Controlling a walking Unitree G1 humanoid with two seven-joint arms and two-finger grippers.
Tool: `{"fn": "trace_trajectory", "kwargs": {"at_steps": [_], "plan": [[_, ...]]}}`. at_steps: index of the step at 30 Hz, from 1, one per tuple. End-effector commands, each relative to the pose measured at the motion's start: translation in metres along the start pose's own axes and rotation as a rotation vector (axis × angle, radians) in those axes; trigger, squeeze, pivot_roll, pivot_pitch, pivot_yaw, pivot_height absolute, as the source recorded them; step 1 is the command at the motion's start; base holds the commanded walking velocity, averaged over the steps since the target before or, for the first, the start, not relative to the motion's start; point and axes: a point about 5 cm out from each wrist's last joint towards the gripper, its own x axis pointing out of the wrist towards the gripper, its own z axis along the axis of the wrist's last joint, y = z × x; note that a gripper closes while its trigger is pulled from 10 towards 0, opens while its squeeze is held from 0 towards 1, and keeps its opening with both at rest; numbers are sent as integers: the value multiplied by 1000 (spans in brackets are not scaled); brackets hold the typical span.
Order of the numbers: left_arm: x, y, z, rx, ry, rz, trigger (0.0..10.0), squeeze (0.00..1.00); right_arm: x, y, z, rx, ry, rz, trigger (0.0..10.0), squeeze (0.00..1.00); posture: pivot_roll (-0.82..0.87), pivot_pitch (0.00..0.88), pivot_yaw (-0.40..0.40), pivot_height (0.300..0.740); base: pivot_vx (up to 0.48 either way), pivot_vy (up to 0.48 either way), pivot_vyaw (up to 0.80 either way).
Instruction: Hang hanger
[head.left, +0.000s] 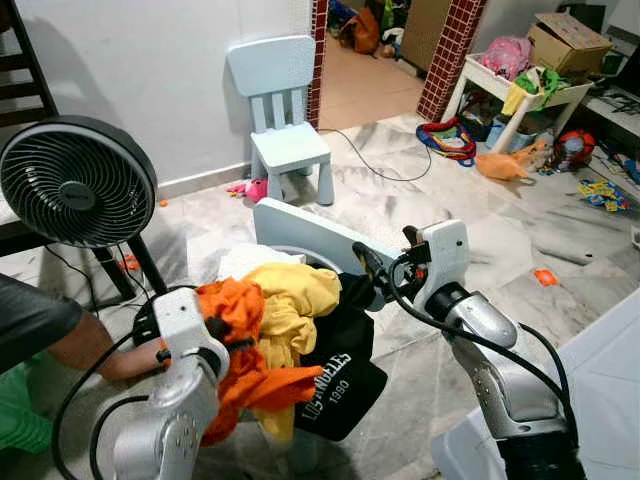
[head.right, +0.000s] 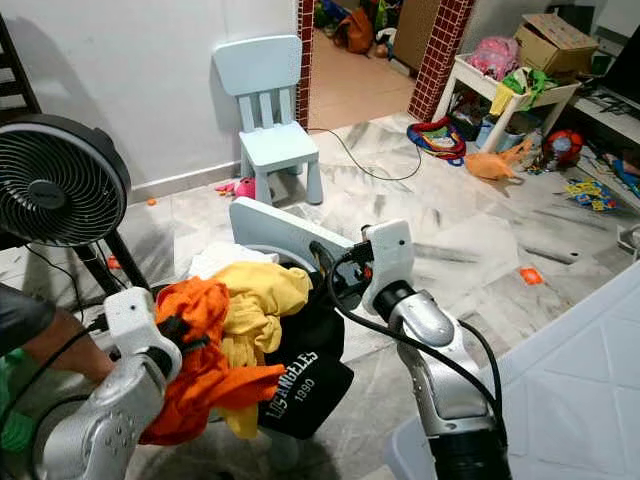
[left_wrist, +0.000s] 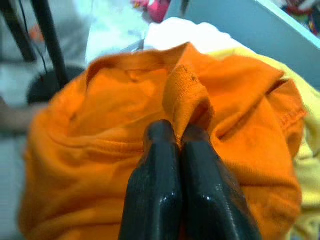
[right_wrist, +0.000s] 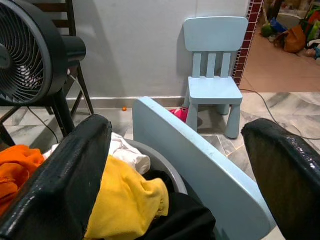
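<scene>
Left claw (left_wrist: 177, 137), fingers pressed together on a fold of the orange shirt (left_wrist: 125, 130), at the near left of a heap of laundry. Right claw (right_wrist: 180, 165), fingers spread wide with nothing between them, poised above the far right of the same heap, over the black printed shirt (head.left: 340, 375) and beside the pale blue chair back that rises behind the pile. The heap, which also includes a yellow garment (head.left: 290, 300) and a white one (right_wrist: 125, 150), sits in a round grey basket (right_wrist: 167, 170) on a pale blue chair. No hanger can be made out in any view, nor any rail to receive one. Judged from this, the task stands at an early stage: a garment is being picked from the pile, and finding the hanger and hanging it remain to be done. A person's arm (head.left: 95, 350) reaches in at the left, near the fan (head.left: 75, 180).
</scene>
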Motion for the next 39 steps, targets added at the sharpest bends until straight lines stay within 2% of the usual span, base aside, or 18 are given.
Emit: {"fn": "trace_trajectory", "kwargs": {"at_steps": [1, 4, 5, 6, 7, 9, 15, 17, 18, 19, 20, 24, 27, 29, 30, 32, 37, 39], "plan": [[-8, 1, 2, 124, -39, -8, 0, 0, 2, -1, -1, 0, -2, -12, 10000, 0, -25, 43, -33, 740, 0, 0, 0], [-13, 5, 6, 168, -88, 10, 0, 0, 3, 1, -2, 7, -5, -9, 10000, 0, -22, 38, -32, 740, 0, 0, 0], [-17, 5, 13, 221, -157, 20, 0, 0, 4, 3, -2, 13, -9, -9, 10000, 0, -16, 24, -29, 740, 0, 0, 0], [-17, 5, 13, 221, -157, 20, 0, 0, 4, 3, -2, 13, -9, -9, 10000, 0, -16, 24, -29, 740, 0, 0, 0], [-21, 4, 20, 273, -216, 33, 0, 0, 4, 3, -3, 18, -14, -14, 10000, 0, -13, 14, -26, 740, 0, 0, 0], [-26, 1, 27, 315, -284, 27, 0, 0, 5, 1, -3, 27, -23, -29, 10000, 0, -9, 9, -25, 740, 0, 0, 0], [-30, 0, 35, 374, -353, 69, 0, 0, 6, -6, 0, 82, -59, -87, 10000, 0, 1, 3, -9, 740, 0, 0, 0], [-30, 1, 36, 391, -369, 98, 3294, 0, 6, -7, 0, 97, -69, -102, 10000, 0, 1, 3, -4, 740, 0, 0, 0], [-30, 1, 37, 397, -382, 98, 4314, 0, 5, -7, 0, 100, -72, -108, 10000, 0, 1, 3, -4, 740, 0, 0, 0], [-31, 1, 38, 403, -393, 96, 4314, 0, 5, -7, 0, 100, -74, -111, 10000, 0, 1, 4, -2, 740, 0, 0, 0], [-32, 1, 37, 389, -399, 98, 9882, 0, 4, -9, 0, 107, -78, -124, 10000, 0, 1, 4, -2, 740, 0, 0, 0], [-32, 3, 33, 356, -403, 81, 10000, 0, 3, -15, 3, 152, -118, -179, 10000, 0, -3, 5, 3, 740, 0, 0, 0], [-33, 2, 33, 337, -426, 82, 10000, 0, 2, -13, 7, 163, -168, -158, 10000, 0, -6, 6, 5, 740, 0, 0, 0], [-33, 1, 33, 334, -429, 68, 10000, 0, 0, -13, 4, 155, -160, -161, 10000, 0, -5, 8, 5, 740, 0, 0, 0], [-32, 0, 33, 338, -437, 66, 10000, 0, -3, -9, -2, 193, -138, -141, 10000, 0, -3, 11, 3, 740, 0, 0, 0], [-32, 0, 32, 337, -439, 66, 10000, 0, -4, -8, -4, 192, -134, -130, 10000, 0, -3, 11, 3, 740, 0, 0, 0], [-33, 6, 27, 334, -437, 70, 10000, 0, -20, -5, -17, 219, -119, -117, 10000, 0, -7, 19, 4, 740, 0, 0, 0], [-32, 7, 25, 336, -439, 67, 10000, 0, -26, -11, -14, 174, -191, -176, 10000, 0, -12, 18, 8, 740, 0, 0, 0]]}}
